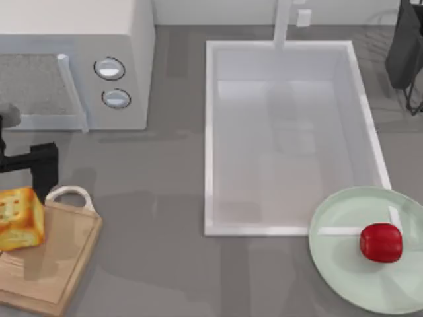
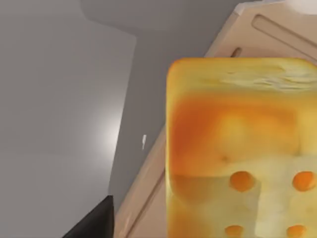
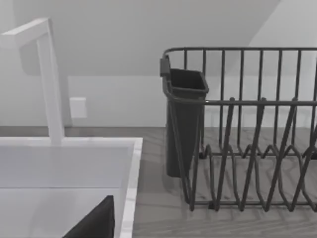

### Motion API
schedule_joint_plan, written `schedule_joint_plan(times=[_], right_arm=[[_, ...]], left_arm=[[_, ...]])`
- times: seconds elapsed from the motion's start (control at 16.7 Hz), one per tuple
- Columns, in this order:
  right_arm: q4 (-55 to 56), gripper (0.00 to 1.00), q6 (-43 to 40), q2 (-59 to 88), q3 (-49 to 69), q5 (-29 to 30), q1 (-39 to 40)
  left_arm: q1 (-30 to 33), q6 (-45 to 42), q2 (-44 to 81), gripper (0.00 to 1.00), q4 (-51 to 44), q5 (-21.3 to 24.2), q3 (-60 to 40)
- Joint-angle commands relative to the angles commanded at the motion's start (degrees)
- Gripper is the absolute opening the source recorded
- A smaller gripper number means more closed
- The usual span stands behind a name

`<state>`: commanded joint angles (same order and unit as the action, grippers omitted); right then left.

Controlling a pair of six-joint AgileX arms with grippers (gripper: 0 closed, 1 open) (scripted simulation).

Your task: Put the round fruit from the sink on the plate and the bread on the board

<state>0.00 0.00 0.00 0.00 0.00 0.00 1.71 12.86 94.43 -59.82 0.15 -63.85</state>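
The round fruit (image 1: 381, 242), small and glossy red, lies on the pale green plate (image 1: 337, 254) at the front right, beside the sink's (image 1: 210, 132) near corner. The bread (image 1: 20, 218), a golden loaf piece with browned crust, is at the handle end of the wooden board (image 1: 63, 264) at the front left. I cannot tell whether it rests on the board or hangs just above it. My left gripper (image 1: 41, 173) is right behind the bread. In the left wrist view the bread (image 2: 237, 148) sits close over the board (image 2: 148, 198). My right arm (image 1: 406, 53) faces the back right.
A white microwave (image 1: 73, 63) stands at the back left. The white faucet (image 1: 283, 23) rises behind the sink. A dark wire dish rack (image 3: 247, 139) with a cutlery cup (image 3: 184, 119) stands to the right of the sink, near the right arm.
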Motion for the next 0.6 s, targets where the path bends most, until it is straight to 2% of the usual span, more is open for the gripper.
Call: schedule_joint_plan(times=[0.3, 0.6], right_arm=[[0.0, 1.0, 0.0, 0.0, 0.0, 0.0, 0.0], [0.0, 1.0, 0.0, 0.0, 0.0, 0.0, 0.0]], left_arm=[[0.0, 0.0, 4.2, 1.0, 11.8, 0.0, 6.9], [0.0, 0.0, 5.2, 1.0, 14.0, 0.0, 8.5]])
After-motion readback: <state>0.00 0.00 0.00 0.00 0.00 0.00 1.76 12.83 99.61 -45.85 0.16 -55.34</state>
